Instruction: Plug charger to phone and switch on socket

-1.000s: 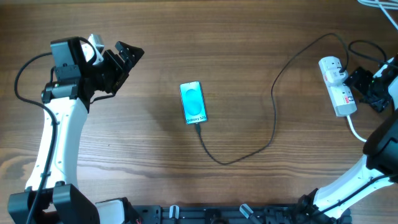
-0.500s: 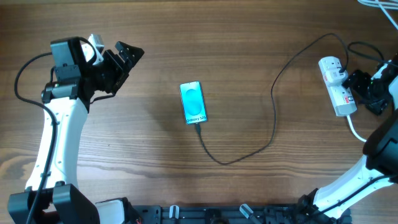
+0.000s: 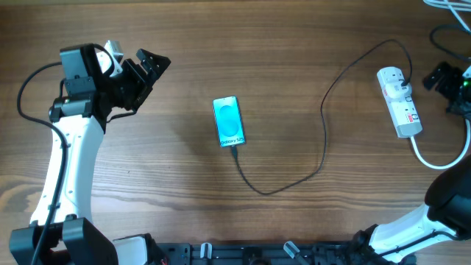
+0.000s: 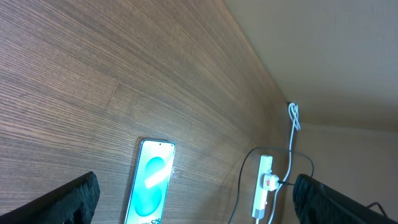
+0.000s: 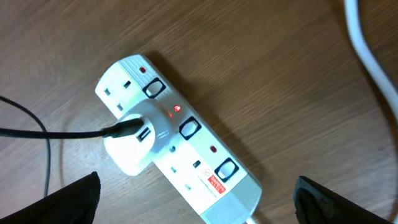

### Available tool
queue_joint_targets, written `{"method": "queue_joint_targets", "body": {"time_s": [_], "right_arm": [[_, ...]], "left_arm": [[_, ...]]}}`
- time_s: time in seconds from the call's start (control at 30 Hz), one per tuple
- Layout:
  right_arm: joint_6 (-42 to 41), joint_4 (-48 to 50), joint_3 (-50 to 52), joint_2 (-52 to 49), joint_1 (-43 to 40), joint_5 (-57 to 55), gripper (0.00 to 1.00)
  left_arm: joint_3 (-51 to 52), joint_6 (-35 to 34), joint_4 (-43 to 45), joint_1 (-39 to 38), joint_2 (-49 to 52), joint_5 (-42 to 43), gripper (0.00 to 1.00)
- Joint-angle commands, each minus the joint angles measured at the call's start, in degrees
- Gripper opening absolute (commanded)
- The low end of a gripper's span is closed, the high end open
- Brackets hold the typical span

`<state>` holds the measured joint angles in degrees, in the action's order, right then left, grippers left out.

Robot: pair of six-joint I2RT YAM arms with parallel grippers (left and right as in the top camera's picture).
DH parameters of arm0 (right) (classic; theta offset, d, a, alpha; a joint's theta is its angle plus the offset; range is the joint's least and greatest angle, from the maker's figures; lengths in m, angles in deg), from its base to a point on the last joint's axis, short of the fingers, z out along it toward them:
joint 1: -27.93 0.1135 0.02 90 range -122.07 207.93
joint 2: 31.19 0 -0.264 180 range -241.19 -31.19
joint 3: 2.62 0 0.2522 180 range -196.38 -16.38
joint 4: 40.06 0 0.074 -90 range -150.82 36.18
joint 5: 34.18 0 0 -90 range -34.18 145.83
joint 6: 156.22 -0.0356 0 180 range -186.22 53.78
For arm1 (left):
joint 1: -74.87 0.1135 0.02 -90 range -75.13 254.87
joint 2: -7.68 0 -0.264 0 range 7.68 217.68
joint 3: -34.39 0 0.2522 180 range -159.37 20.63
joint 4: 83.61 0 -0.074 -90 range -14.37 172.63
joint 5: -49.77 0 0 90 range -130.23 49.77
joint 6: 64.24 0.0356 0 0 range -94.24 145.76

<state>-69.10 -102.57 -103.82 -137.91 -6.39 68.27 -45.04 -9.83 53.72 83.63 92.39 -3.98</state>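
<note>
The phone (image 3: 229, 121) lies mid-table with its cyan screen lit; it also shows in the left wrist view (image 4: 151, 183). The charger's thin black cable (image 3: 324, 140) runs from the phone's lower end, where its tip sits, up to the white plug (image 5: 138, 140) in the socket (image 3: 400, 103). The socket (image 5: 180, 146) shows a small red light lit beside the plug. My right gripper (image 3: 446, 78) is open, raised beside the socket's right. My left gripper (image 3: 144, 68) is open, raised at the far left, away from the phone.
A thick white cable (image 3: 427, 156) leaves the socket's near end and curves right; it also shows in the right wrist view (image 5: 373, 53). More white cables (image 3: 449, 9) lie at the top right corner. The table's far edge meets a wall (image 4: 323, 56).
My right gripper has lifted off the socket and moved up and to the right. The left arm, phone and cable have not moved.
</note>
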Motion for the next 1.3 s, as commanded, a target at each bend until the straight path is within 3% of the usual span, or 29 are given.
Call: {"method": "queue_joint_targets", "body": {"time_s": [0.0, 1.27], "right_arm": [[1.2, 1.9, 2.2, -0.7, 0.0, 1.6, 1.00], [1.2, 5.2, 2.4, -0.7, 0.0, 1.6, 1.00]], "left_arm": [[-0.1, 1.3, 0.1, 0.2, -0.9, -0.4, 1.00], [-0.1, 1.3, 0.1, 0.2, -0.9, -0.4, 1.00]]}}
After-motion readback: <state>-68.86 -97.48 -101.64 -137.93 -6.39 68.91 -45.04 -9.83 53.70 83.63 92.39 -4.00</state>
